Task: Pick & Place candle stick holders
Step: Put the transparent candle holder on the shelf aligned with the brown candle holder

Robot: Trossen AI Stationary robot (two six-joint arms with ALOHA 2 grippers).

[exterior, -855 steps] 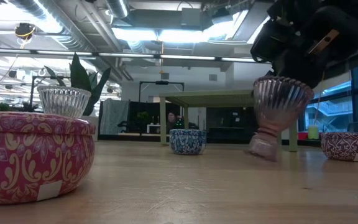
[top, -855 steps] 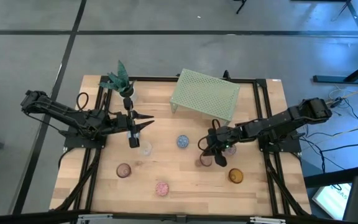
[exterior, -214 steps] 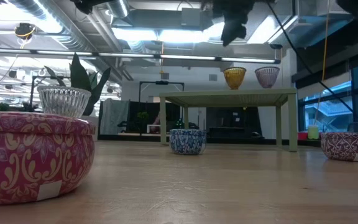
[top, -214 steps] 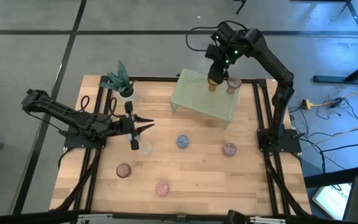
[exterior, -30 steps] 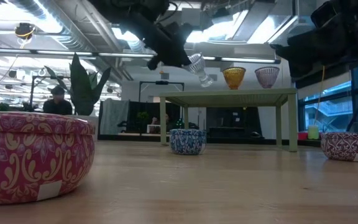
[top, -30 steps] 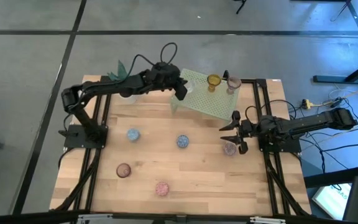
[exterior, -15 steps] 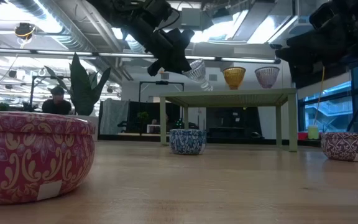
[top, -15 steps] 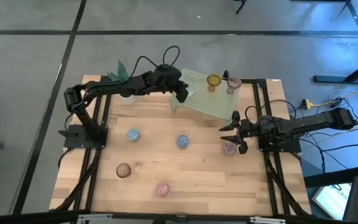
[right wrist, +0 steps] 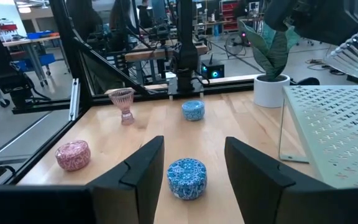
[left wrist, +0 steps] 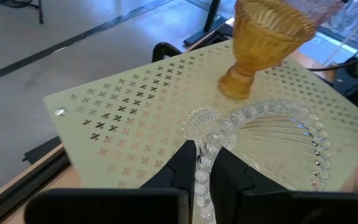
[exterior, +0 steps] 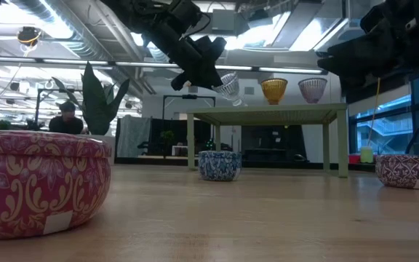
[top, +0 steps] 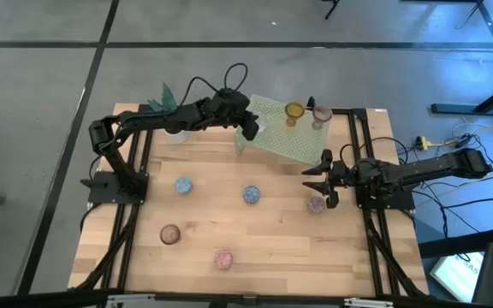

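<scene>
- A clear glass candle stick holder [left wrist: 272, 140] hangs tilted in the air, over the left part of the green rack [top: 274, 137], its ribbed bowl and beaded rim seen close in the left wrist view.
- The left gripper [top: 250, 127] is clamped on the rim of that clear holder, its two dark fingers [left wrist: 182, 165] pinching the glass edge between them; in the low view the cup [exterior: 228, 86] tips beside the gripper, above the rack top.
- An amber holder [top: 294, 111] and a pinkish holder [top: 321, 114] stand upright on the far right of the rack, side by side; in the left wrist view the amber one [left wrist: 263, 43] stands just beyond the held cup.
- On the wooden table [top: 272, 248], four low round holders and a stemmed one rest: a light blue one [top: 182, 185] at left, a blue patterned one [top: 252, 195] near the middle, a brownish stemmed one [top: 170, 233] and a pink one [top: 222, 258] toward the near edge, and a purplish one [top: 317, 204] at right.
- The right gripper [top: 318, 178] hovers well above the right side of the table, near the purplish holder, with its fingers spread apart and nothing between them.
- A small white pot with a green plant [top: 168, 113] stands at the far left corner of the table, near the left arm.
- In the low view a person [exterior: 67, 118] shows in the room beyond the table.
</scene>
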